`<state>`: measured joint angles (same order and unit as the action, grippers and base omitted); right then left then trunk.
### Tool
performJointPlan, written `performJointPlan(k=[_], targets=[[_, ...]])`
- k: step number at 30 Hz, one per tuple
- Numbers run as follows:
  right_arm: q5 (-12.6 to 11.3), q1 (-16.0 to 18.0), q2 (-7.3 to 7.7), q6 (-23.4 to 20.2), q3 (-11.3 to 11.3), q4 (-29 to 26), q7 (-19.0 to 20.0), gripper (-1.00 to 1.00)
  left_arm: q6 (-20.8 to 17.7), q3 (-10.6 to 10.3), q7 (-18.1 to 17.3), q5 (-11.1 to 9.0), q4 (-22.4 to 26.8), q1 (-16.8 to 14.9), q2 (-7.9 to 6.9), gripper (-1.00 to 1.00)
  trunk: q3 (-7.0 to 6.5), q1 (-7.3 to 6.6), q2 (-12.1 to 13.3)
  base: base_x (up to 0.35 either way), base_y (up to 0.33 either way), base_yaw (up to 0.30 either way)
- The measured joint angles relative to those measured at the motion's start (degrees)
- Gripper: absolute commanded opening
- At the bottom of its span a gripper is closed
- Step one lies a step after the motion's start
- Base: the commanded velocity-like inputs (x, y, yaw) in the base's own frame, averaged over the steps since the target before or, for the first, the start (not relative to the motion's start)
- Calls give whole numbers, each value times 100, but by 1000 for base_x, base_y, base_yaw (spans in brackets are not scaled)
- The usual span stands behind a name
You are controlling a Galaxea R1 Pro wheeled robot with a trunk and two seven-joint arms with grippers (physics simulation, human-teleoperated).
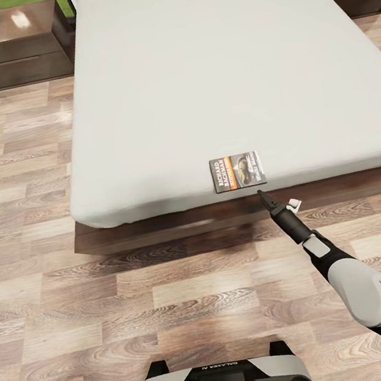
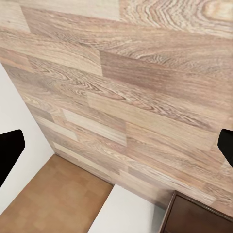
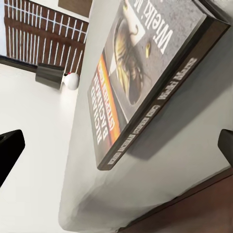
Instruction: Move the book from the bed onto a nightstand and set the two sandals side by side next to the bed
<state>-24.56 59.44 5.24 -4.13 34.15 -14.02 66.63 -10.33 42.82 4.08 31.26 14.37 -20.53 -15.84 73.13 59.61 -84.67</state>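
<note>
Book [image 1: 237,171] lies flat on bed [image 1: 196,78], near foot edge, cover up, orange band showing. Right gripper [image 1: 264,195] reaches in low at foot of bed, tip just short of book, not touching; in right wrist view book [image 3: 145,82] looms close between fingers spread wide apart, nothing held. Left gripper [image 2: 116,145] hangs over plank floor [image 2: 126,82], fingers wide apart, empty. Nightstand [image 1: 12,50] stands at each side of bed's head. Floor [image 1: 68,310] bare wood planks around bed.
</note>
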Motion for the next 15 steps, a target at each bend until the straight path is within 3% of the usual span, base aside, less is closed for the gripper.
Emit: performJointPlan(k=[15], targets=[[0,32,66,0,7,4,-7,100,7,0,-8,0,0,0,0,100,0,0,0,0,0,0]])
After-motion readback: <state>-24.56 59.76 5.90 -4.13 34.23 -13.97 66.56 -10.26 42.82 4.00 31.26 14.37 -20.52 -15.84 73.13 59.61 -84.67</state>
